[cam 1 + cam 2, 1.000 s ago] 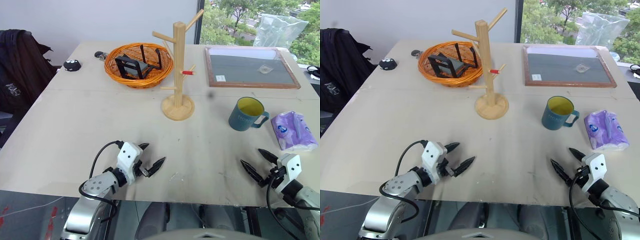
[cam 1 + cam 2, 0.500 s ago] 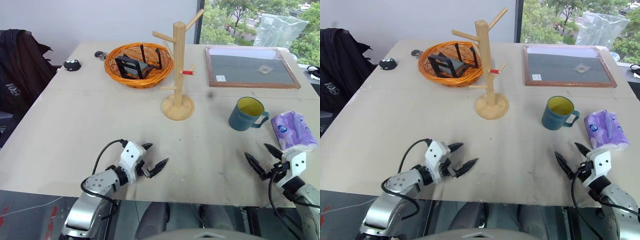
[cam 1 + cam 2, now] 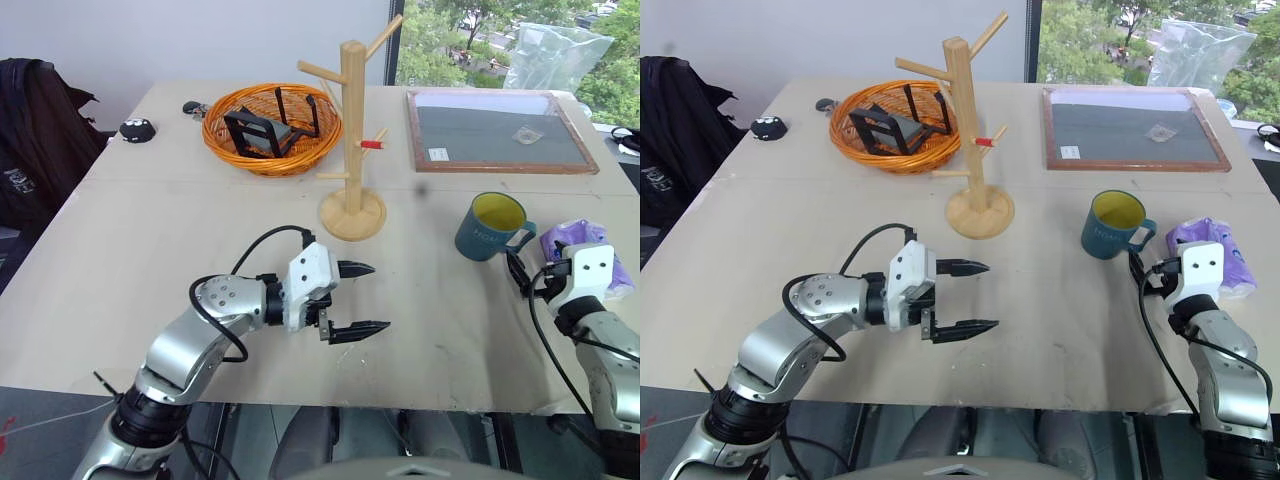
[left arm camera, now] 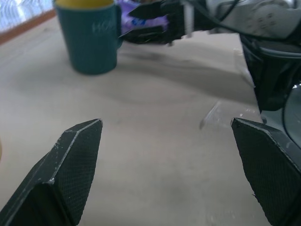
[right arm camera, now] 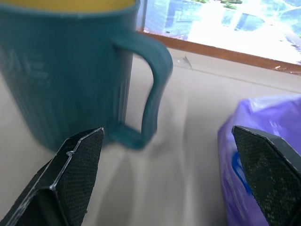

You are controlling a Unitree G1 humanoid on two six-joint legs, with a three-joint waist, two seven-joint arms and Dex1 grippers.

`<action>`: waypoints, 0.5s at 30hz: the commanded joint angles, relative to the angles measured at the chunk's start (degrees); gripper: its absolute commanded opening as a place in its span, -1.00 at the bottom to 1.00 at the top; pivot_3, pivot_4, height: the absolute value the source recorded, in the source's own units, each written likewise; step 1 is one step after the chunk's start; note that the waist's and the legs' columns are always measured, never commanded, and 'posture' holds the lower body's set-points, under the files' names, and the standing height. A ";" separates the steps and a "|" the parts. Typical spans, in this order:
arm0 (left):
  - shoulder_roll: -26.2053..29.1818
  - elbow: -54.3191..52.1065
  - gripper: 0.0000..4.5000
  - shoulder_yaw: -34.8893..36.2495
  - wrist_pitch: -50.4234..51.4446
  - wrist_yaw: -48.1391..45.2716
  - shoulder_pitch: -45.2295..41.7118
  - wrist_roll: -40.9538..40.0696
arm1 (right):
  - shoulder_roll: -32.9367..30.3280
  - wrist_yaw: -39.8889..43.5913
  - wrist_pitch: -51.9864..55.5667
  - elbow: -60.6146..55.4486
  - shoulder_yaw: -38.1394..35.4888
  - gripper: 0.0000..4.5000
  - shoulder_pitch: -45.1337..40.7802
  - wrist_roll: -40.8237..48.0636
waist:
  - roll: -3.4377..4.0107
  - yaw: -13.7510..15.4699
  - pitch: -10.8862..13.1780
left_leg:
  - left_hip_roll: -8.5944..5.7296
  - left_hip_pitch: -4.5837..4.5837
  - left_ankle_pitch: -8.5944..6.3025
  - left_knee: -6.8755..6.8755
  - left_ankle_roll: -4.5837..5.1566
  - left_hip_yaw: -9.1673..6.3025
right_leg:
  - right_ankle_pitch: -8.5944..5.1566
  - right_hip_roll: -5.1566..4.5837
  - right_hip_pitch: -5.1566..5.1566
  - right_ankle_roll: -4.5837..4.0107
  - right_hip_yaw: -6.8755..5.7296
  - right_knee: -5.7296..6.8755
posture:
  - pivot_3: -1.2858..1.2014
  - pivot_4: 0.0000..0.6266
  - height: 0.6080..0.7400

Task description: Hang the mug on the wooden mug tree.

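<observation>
Beige table (image 3: pixel 150 230) fills the scene, its near edge running just under the robot's two arms and its far edge meeting a grey wall and a window with trees outside. At the far left, a dark jacket (image 3: pixel 35 130) hangs beside the table's left edge, and a small black object (image 3: pixel 136 129) lies near the far left corner. An orange wicker basket (image 3: pixel 272 130) holding black items sits toward the back. Between it and the near edge lies a wide bare stretch of tabletop.

Over that bare stretch near the front edge hovers the left gripper (image 3: pixel 355 298), its two black fingers spread wide, empty and pointing to the right. Behind it, at the table's middle, the wooden mug tree (image 3: pixel 352 140) stands upright on its round base, just right of the basket, one short peg tipped red.

Further right, a wood-framed board (image 3: pixel 495 130) lies flat at the back. In front of it the mug (image 3: pixel 490 226) stands upright on the table, handle turned right, well apart from the mug tree. The right gripper (image 3: pixel 528 282) sits just beside the mug's handle, fingers spread wide, not touching it. A purple tissue pack (image 3: pixel 585 240) lies by the right edge.
</observation>
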 commanded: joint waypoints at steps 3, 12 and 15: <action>-0.02 1.96 1.00 -0.81 -1.43 -0.76 -3.41 1.60 | 0.49 -0.90 -0.63 2.22 0.37 0.96 -3.02 -1.11 | -0.02 -0.01 0.01 | 0.00 0.00 0.00 0.00 0.00 0.00 | 0.00 0.02 0.00 0.00 -0.01 0.00 | 0.03 -0.52 0.95; -1.09 1.82 1.00 -0.65 -1.15 -0.02 -4.44 1.77 | 1.92 -0.83 -5.67 11.11 1.98 0.96 -8.23 -3.70 | -0.02 -0.12 0.01 | 0.01 0.02 0.01 0.01 0.00 0.05 | 0.00 0.03 -0.03 0.00 0.07 0.05 | 0.03 -0.52 0.95; -1.13 1.64 1.00 -0.59 -0.97 0.23 -4.49 1.86 | 1.94 -0.21 -7.91 13.86 1.91 0.96 -9.89 -3.85 | -0.01 -0.14 0.01 | 0.01 0.02 0.02 0.01 -0.03 0.05 | 0.00 0.03 -0.03 0.00 0.07 0.05 | 0.03 -0.52 0.95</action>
